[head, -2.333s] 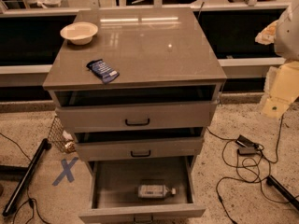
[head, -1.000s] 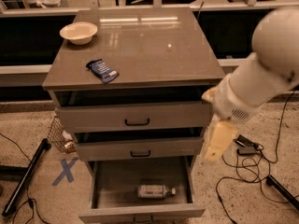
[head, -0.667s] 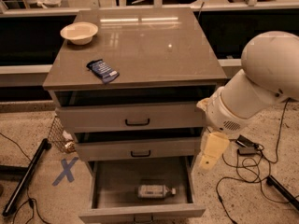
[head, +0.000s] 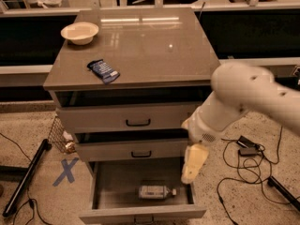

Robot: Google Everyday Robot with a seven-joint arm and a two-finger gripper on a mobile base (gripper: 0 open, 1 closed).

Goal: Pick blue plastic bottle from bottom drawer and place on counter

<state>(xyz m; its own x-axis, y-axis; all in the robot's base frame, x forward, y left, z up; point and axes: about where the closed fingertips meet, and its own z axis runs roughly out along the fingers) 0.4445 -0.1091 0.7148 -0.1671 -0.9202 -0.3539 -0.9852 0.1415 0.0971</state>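
One blue plastic bottle (head: pixel 157 191) lies sideways in the open bottom drawer (head: pixel 115 184); the hand (head: pixel 191 170) (wide or narrow, I cannot tell) hangs over its right edge.

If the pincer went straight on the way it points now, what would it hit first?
Likely the right edge of the open grey bottom drawer, just right of the small clear plastic bottle. The pincer points down beside that bottle, not at it, though depth is unclear.

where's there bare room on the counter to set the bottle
The counter is bare right of the snack packet and bowl; its left side is crowded. The hand hangs by the right wall of the bottom drawer.
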